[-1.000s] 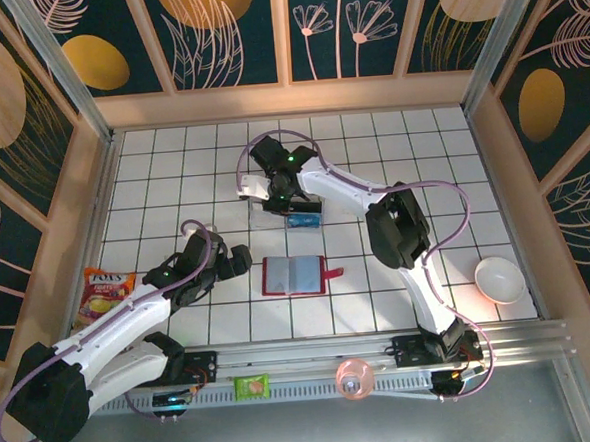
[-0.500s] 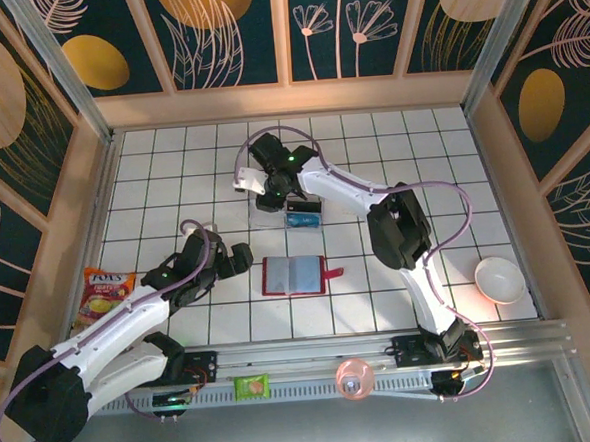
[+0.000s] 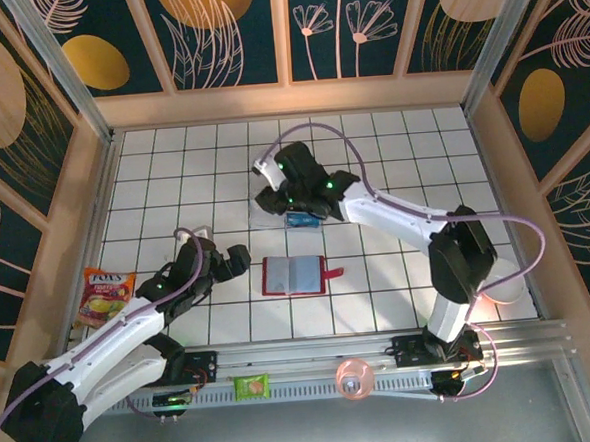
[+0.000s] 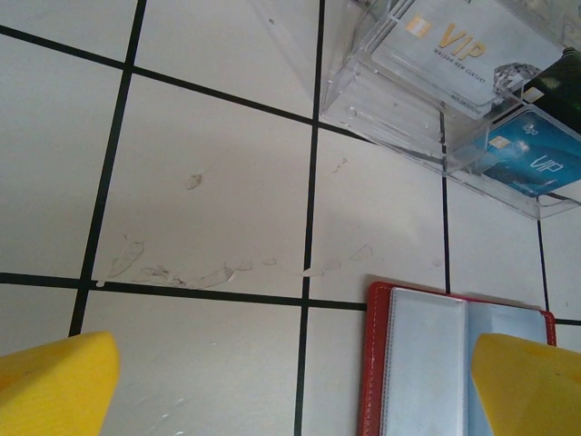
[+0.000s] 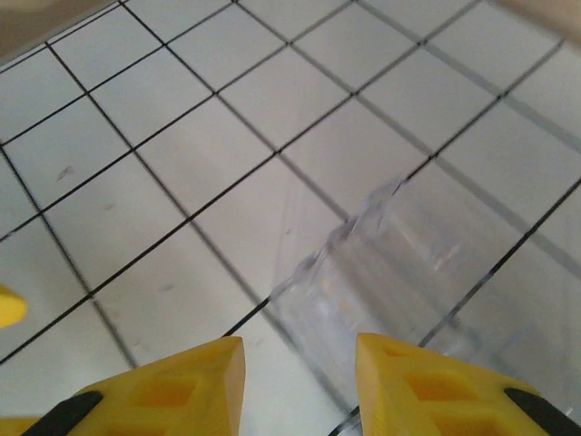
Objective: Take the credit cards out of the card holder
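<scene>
The red card holder (image 3: 296, 275) lies open on the white tiles with its grey-blue sleeves facing up. Just left of it is the left gripper (image 3: 233, 259). Its yellow fingers (image 4: 59, 386) are wide apart and hold nothing.

Behind the card holder sits a clear box (image 4: 363, 100). The left wrist view shows a pale card (image 4: 454, 45) and a blue card (image 4: 536, 159) in it, and both say "VIP". From the top those words are too small to read.

The right gripper (image 3: 274, 198) is at the box's far side. Its fingers are a little apart, with nothing between them.
</scene>
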